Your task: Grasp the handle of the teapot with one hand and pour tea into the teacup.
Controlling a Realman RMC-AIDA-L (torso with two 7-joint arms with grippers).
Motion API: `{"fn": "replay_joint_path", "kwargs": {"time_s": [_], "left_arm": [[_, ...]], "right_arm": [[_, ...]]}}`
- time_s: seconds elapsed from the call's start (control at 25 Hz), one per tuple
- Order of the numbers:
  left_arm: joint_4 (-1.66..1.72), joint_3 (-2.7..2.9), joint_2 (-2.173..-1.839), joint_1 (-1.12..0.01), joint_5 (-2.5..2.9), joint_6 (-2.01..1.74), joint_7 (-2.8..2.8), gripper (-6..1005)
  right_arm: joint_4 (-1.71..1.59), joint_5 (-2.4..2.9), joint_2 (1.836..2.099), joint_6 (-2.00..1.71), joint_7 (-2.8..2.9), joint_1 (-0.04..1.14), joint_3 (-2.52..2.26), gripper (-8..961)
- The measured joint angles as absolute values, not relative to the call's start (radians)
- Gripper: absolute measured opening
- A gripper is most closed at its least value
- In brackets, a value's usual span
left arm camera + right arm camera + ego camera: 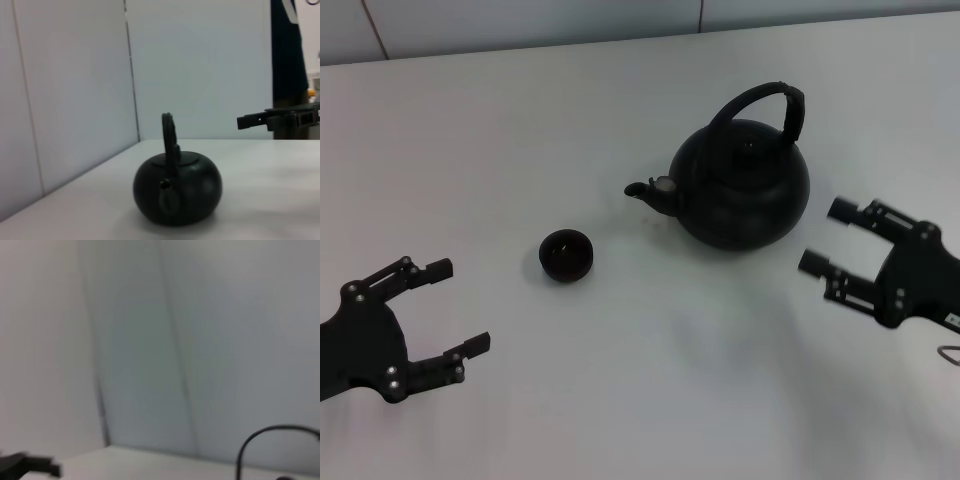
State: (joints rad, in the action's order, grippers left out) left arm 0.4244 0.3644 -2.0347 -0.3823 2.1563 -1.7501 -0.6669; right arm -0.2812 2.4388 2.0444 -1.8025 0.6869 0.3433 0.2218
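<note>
Matte black against the white table (620, 400), the teapot (745, 190) stands upright at centre right in our head view, its short spout (652, 190) pointing toward our left side. The handle (775, 105) arches over the lid, free of any grip. The teacup (565, 255) sits upright on the table, apart from the teapot, a little beyond the spout and nearer to us. Our right gripper (830, 238) hovers just beside the teapot's body with its fingers spread wide, touching nothing. Our left gripper (455, 308) hovers above the table on our left, well apart from the teacup, fingers likewise parted and empty. From our left wrist, we see the teapot spout-on, handle edge-on.
</note>
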Motion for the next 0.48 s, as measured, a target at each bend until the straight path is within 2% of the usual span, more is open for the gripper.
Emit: {"fn": "replay_joint_path", "kwargs": {"time_s": [0.48], "left_arm": [[0.48,0.514,-2.019,-0.427,2.158,-1.746,-0.775,861]], "right_arm": [[-0.468,2.442,2.042,-1.801,0.772,0.415,-0.088,740]]}}
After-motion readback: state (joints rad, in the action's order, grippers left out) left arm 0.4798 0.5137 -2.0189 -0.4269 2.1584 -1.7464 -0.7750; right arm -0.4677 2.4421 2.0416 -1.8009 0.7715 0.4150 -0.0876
